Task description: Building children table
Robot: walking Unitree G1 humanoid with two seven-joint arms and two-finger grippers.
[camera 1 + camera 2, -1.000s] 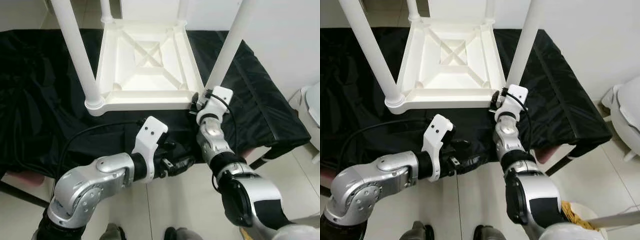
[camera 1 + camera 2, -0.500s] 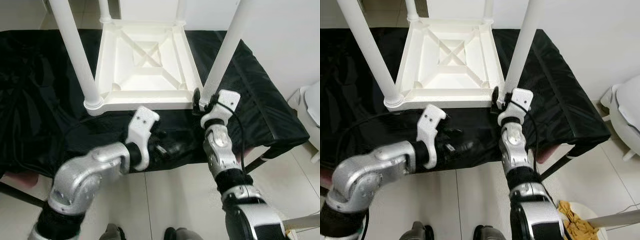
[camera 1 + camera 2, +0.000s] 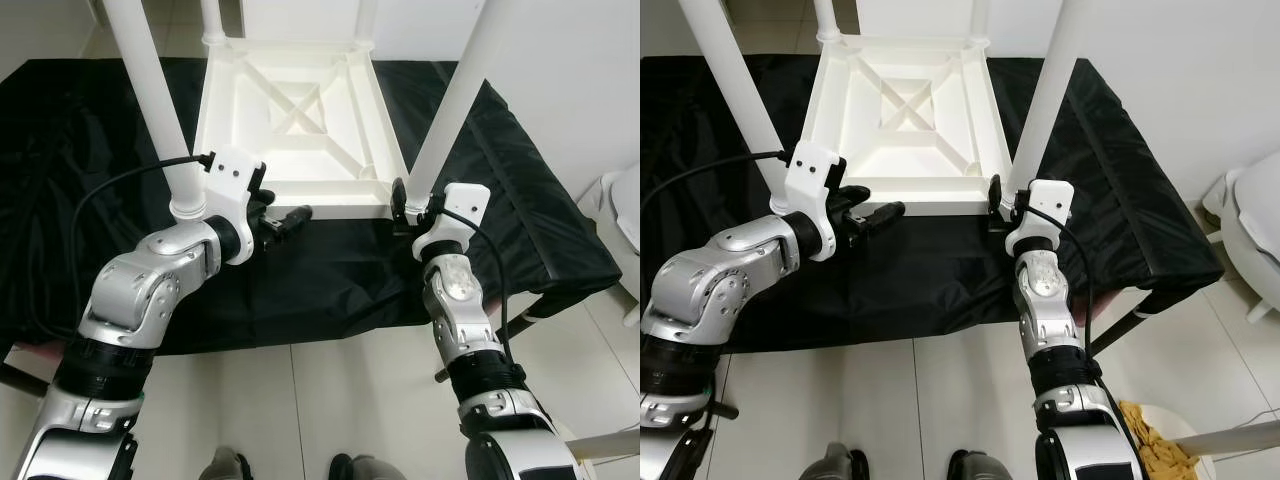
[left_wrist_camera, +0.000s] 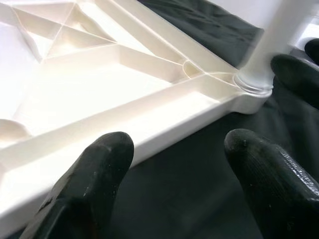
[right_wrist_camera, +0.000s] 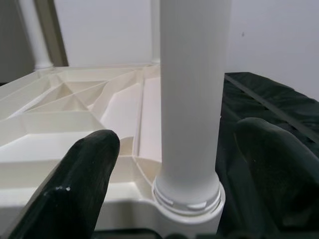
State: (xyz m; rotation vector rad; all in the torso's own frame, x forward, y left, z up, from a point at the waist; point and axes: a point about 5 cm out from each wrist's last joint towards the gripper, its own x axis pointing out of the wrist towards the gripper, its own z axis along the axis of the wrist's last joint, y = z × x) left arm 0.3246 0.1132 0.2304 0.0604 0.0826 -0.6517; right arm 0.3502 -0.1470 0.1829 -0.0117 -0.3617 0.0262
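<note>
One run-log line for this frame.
table: upside down on black cloth | left end effector: open at near rim | right end effector: open around near-right leg

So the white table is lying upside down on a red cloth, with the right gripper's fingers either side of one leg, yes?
Not quite: the cloth is black, not red, as the left eye view shows. The rest holds: the white table is upside down, and the right gripper has its fingers either side of a leg.

Both arms are built of rounded silver shells with black joint rings and small screws. Each wrist carries a white angular camera housing with two dark holes. A black cable loops from each housing along the arm. The left hand [image 3: 285,216] and right hand [image 3: 402,207] have black, textured, blunt-tipped fingers [image 4: 89,184].
</note>
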